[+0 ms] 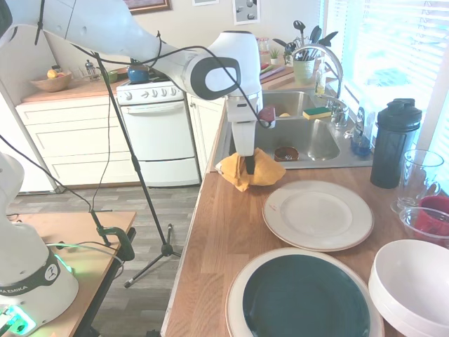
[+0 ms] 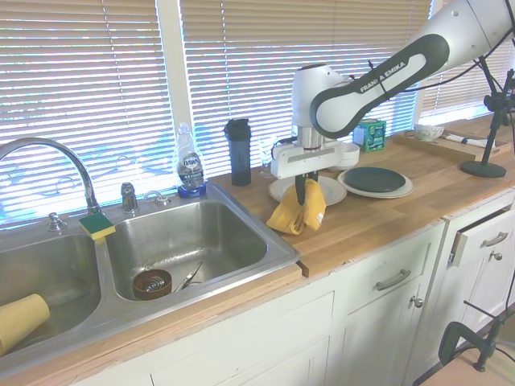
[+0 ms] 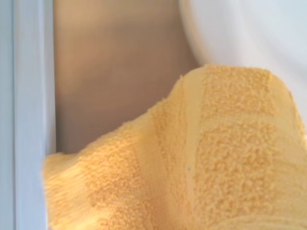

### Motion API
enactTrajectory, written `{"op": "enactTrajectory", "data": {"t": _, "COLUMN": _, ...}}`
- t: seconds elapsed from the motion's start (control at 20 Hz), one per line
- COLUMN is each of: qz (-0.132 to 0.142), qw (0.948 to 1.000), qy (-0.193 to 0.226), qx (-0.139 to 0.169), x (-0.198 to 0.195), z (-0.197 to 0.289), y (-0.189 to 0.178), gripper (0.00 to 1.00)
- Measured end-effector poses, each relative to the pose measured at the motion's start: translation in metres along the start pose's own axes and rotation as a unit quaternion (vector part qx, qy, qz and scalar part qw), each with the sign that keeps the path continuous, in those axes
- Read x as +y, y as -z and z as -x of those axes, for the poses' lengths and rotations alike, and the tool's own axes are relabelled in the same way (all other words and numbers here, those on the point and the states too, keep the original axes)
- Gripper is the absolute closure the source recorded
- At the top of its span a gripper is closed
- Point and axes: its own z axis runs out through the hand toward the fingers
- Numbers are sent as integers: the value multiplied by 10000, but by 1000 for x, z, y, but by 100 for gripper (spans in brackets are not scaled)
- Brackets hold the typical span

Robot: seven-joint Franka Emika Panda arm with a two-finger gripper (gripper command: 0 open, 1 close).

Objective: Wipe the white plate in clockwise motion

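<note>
jaws (image 1: 249, 167) clamped on yellow towel (image 1: 254, 172).

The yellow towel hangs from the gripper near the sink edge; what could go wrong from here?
1. The gripper pinches only the top of the yellow towel, so the towel might slip out during wiping.
2. The white plate lies loose on the wooden counter; it may slide toward the teal-centred plate or the white bowl.
3. The towel hangs close to the sink and could catch its rim.
</note>
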Motion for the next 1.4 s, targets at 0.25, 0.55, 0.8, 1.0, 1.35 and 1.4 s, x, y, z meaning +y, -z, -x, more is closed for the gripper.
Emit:
{"op": "enactTrajectory", "data": {"t": 0.25, "qz": 135, "qw": 9998, "qy": 156, "qx": -67, "x": 32, "z": 29, "y": -28, "gripper": 100}}
{"op": "enactTrajectory", "data": {"t": 0.55, "qz": 18, "qw": 9995, "qy": 312, "qx": -64, "x": 37, "z": 29, "y": -37, "gripper": 0}}
{"op": "enactTrajectory", "data": {"t": 0.8, "qz": -87, "qw": 9987, "qy": 499, "qx": -24, "x": 42, "z": 30, "y": -36, "gripper": 0}}
{"op": "enactTrajectory", "data": {"t": 1.0, "qz": -119, "qw": 9984, "qy": 550, "qx": -26, "x": 43, "z": 33, "y": -32, "gripper": 0}}
{"op": "enactTrajectory", "data": {"t": 1.35, "qz": -209, "qw": 9981, "qy": 573, "qx": -11, "x": 46, "z": 41, "y": -8, "gripper": 0}}
{"op": "enactTrajectory", "data": {"t": 1.4, "qz": -220, "qw": 9981, "qy": 571, "qx": 0, "x": 48, "z": 42, "y": -2, "gripper": 0}}
